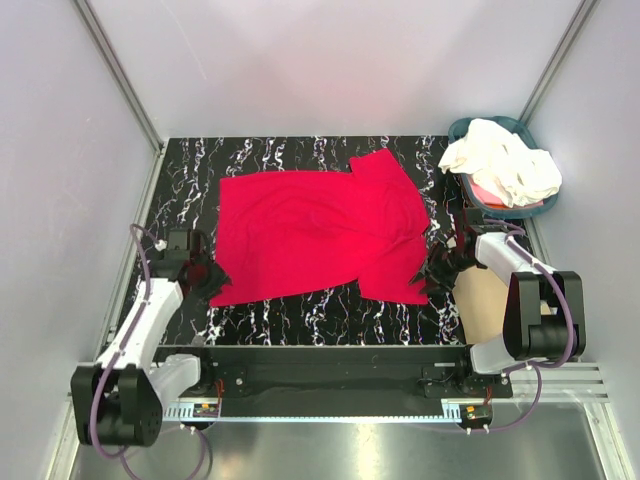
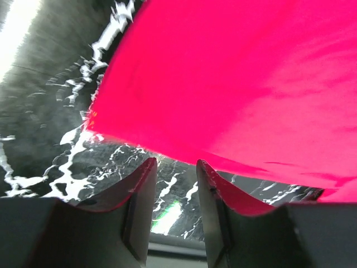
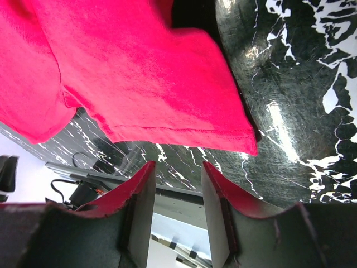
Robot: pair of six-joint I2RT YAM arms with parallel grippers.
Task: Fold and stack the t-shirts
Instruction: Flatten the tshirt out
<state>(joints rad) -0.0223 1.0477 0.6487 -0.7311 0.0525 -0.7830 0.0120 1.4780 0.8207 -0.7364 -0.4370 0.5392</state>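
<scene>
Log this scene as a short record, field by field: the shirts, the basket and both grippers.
red t-shirt: spread out on the table, not yet folded
cream-white shirts: heaped in the teal basket, far right
left gripper: open, at the shirt's near left corner, holding nothing
right gripper: open, by the near right sleeve, holding nothing
stack: a folded beige shirt, near right

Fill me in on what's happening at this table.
A red t-shirt lies spread on the marble table. The left gripper sits at its near left corner, the right gripper at its near right corner, both open with nothing gripped. Cream-white shirts lie heaped in the teal basket at the far right.
</scene>
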